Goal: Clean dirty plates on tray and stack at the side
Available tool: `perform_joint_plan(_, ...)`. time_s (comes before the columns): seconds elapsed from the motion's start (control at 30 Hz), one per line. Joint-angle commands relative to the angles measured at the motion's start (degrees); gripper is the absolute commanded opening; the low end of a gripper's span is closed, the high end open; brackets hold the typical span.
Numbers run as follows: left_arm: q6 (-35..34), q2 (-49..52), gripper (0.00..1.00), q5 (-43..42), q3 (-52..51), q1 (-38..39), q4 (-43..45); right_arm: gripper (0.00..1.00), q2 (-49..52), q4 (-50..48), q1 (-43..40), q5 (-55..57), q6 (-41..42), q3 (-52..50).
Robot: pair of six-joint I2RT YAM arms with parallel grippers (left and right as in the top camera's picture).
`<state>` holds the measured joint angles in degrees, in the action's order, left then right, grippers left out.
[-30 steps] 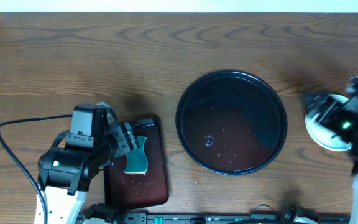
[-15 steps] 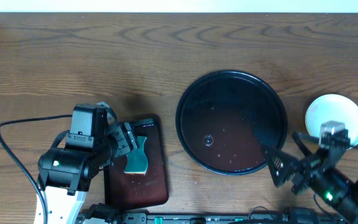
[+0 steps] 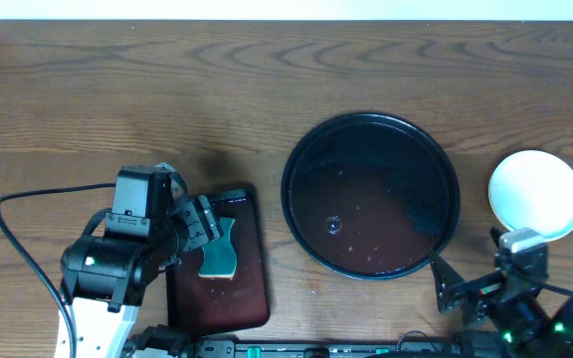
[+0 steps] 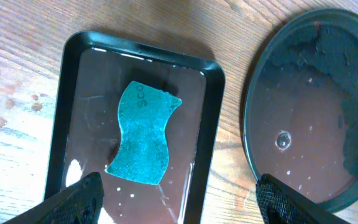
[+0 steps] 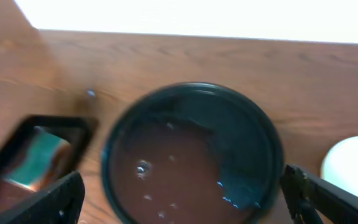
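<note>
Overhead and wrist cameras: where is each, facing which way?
Overhead: above the table, straight down; left gripper and right gripper at the near edge.
Left wrist: behind the left gripper, down at the sponge; own fingers at bottom.
Right wrist: low, near right, facing the far edge; own fingers at bottom.
Shared: all show the tray.

I've got the left arm (image 3: 97, 268) by the near edge of the table (image 3: 117, 99), toward the left corner, folded, wrist aimed right. The left gripper (image 3: 205, 227) hangs with jaws apart and nothing between them. On its wrist cam the fingers (image 4: 82, 198) poke in at the bottom corners. The right arm (image 3: 555, 328) sits low at the near right corner, mostly cut off overhead. The right gripper (image 3: 461, 290) points left, jaws spread wide, empty. Its fingers (image 5: 325, 199) frame the wrist cam.
</note>
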<state>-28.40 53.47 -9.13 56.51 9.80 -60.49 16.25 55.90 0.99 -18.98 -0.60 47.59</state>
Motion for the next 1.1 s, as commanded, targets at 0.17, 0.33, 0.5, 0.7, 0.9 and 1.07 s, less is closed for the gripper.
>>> perform_joint_plan(0.17, 0.7, 0.0, 0.79, -0.5, 1.5, -0.3, -0.2, 0.99, -12.6, -16.7, 0.6, 5.1, -2.3, -20.7)
perform_joint_plan(0.33, 0.7, 0.0, 0.79, -0.5, 1.5, -0.3, -0.2, 0.99, -15.8, -26.1, 0.6, 5.2, -2.3, -31.3)
perform_joint_plan(0.5, 0.7, 0.0, 0.79, -0.5, 1.5, -0.3, -0.2, 0.99, -16.0, -36.4, 0.6, 5.2, -2.2, -38.8)
perform_joint_plan(0.7, 0.8, 0.0, 0.79, -0.5, 1.5, -0.3, -0.2, 0.99, -16.0, -53.9, 0.5, 5.6, -2.3, -47.3)
perform_joint_plan(0.9, 0.7, 0.0, 0.79, -0.5, 1.5, -0.3, -0.2, 0.99, -16.0, -52.9, 0.5, 5.4, -2.1, -47.3)
perform_joint_plan(1.07, 0.7, 0.0, 0.79, -0.5, 1.5, -0.3, -0.2, 0.99, -15.9, -52.9, 0.5, 5.4, -2.1, -47.3)
